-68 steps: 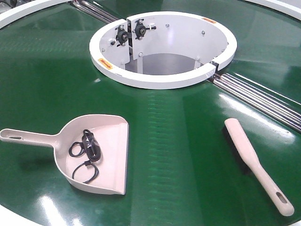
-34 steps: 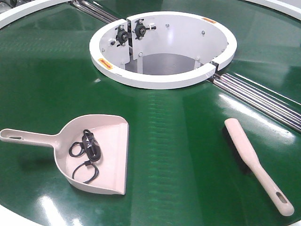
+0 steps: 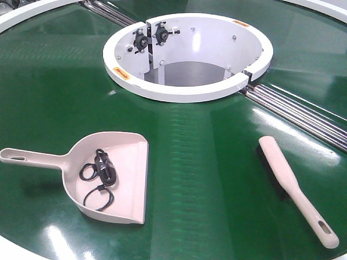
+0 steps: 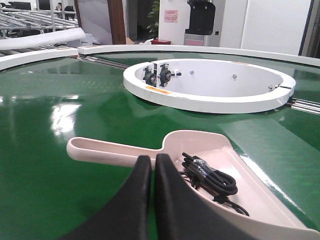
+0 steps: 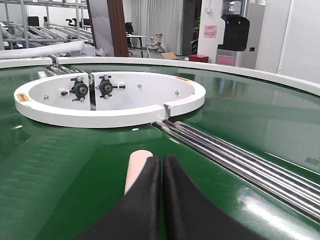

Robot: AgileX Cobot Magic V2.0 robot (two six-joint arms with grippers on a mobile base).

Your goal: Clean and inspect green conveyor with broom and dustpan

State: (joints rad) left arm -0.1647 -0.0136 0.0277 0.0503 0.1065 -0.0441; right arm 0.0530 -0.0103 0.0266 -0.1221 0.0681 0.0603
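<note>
Nothing had shifted since earlier: dustpan [image 3: 111, 176] lower left on my green conveyor [image 3: 206, 162], broom [image 3: 295, 187] lower right; left gripper [image 4: 152, 165] and right gripper [image 5: 161, 167] fingers together, holding nothing.

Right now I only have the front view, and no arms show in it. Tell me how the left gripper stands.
Observer: The left gripper is shut and holds nothing. In its wrist view the tips point at the handle of the dustpan.
Operator: Now give me the right one.
Observer: The right gripper is shut too, also empty. One end of the broom shows just left of its tips in the right wrist view.
</note>
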